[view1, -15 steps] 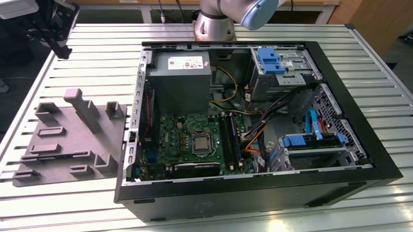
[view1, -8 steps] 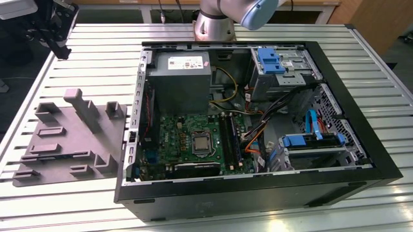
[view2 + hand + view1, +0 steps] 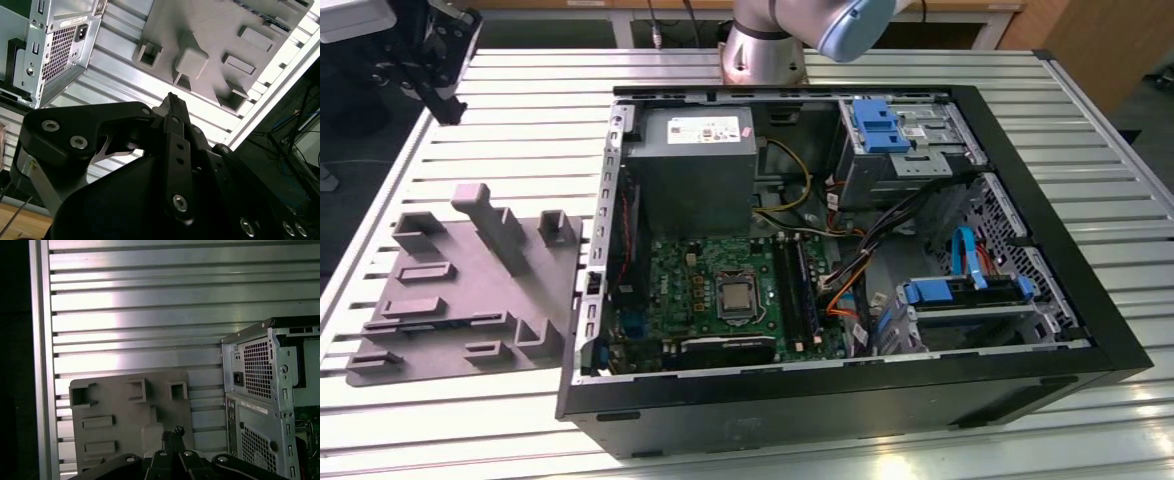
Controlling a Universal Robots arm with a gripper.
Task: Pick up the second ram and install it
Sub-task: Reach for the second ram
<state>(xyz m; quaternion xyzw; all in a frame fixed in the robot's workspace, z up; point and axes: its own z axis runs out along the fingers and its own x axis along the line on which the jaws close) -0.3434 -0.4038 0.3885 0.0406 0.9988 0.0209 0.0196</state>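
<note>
Black hand [image 3: 172,102] up close, fingers pinched together on nothing, over the ribbed aluminium worktop [image 3: 520,120]. Open black tower case [image 3: 1107,340], grey plastic fixture plate [image 3: 454,300] beside it. Is the second ram seated in the long black motherboard slots [image 3: 797,290]? Cannot tell.

table [image 3: 520,100]: ribbed shiny metal | fixture block [image 3: 454,300]: matt grey plastic | computer case [image 3: 854,400]: matt black shell

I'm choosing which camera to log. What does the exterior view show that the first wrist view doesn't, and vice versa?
Exterior view: inside the open black computer case, a green motherboard, a grey power supply box and blue drive brackets. First wrist view: the case's perforated metal rear panel with its power socket. Both: that case, the grey plastic fixture plate with upright blocks and the ribbed aluminium table.
</note>
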